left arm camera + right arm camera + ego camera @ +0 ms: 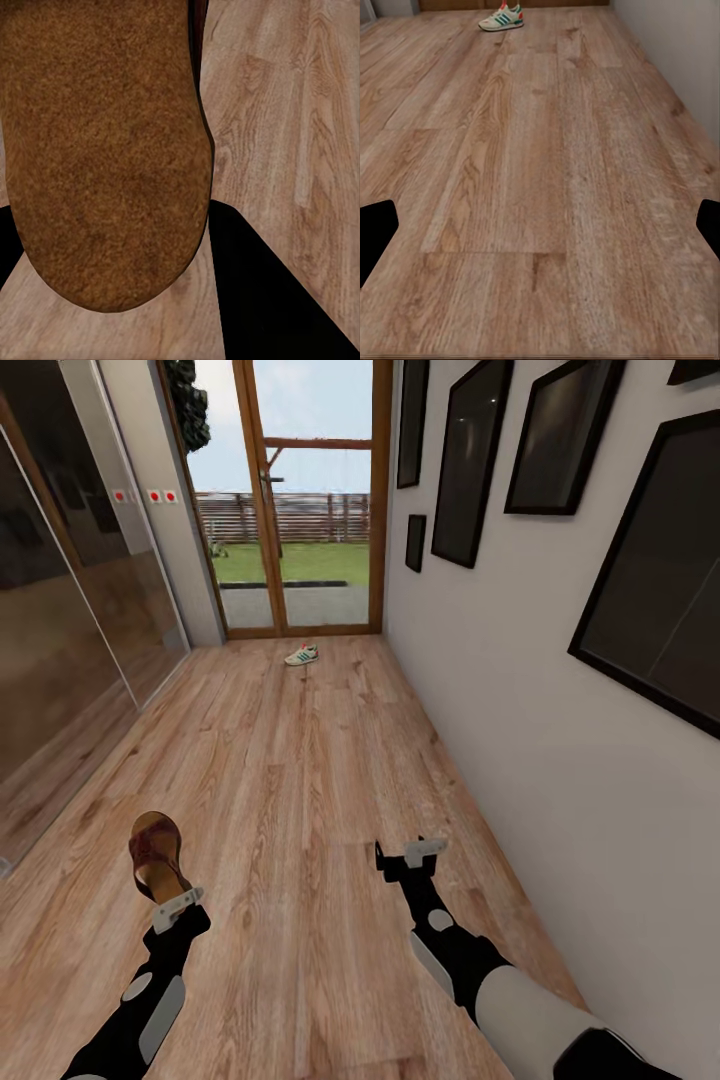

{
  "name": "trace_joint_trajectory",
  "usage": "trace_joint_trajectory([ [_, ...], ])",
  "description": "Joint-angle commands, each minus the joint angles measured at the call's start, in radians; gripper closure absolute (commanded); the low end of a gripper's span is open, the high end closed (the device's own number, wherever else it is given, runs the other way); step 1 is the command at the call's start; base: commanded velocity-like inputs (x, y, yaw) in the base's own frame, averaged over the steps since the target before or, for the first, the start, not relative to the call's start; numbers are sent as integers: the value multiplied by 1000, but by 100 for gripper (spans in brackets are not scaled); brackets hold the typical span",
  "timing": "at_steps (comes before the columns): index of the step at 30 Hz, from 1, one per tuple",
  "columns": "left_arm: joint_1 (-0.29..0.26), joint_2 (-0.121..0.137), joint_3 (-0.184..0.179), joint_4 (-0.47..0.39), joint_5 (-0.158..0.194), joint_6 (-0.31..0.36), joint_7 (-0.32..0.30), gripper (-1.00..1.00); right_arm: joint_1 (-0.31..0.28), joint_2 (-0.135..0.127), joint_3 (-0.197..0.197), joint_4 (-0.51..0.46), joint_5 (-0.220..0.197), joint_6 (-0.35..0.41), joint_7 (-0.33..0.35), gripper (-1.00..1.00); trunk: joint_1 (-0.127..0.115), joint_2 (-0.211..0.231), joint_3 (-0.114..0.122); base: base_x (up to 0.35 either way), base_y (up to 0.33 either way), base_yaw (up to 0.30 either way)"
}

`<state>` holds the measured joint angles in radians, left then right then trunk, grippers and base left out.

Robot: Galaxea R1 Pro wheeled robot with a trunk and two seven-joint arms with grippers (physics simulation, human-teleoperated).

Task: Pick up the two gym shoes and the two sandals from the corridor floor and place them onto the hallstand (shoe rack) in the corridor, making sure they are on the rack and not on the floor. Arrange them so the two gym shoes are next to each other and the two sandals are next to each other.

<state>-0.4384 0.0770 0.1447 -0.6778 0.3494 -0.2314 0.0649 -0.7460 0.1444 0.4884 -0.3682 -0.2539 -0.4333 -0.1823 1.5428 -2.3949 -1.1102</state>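
A brown leather sandal rides upright in the left gripper, clamped at its heel end above the corridor floor; in the left wrist view its fuzzy brown insole looms close against the planks. Far down the corridor, a white gym shoe with green stripes lies on the floor just before the glass door. The right gripper hangs empty, its fingers spread wide, near the white wall hung with black picture frames.
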Motion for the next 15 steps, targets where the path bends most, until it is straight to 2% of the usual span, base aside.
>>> trace_joint_trajectory([
  [1,0,0,-2,0,3,-2,3,100,-1,0,9,6,-9,-4,-6,-100,0,0,-1,0,0,0],
  [9,0,1,-3,0,4,-3,-3,100,-1,0,9,19,-8,-4,-4,-100,0,0,-1,14,0,0],
  [15,0,1,-4,0,4,-3,-3,100,-1,0,9,20,-8,-4,-3,-100,0,0,0,216,0,0],
])
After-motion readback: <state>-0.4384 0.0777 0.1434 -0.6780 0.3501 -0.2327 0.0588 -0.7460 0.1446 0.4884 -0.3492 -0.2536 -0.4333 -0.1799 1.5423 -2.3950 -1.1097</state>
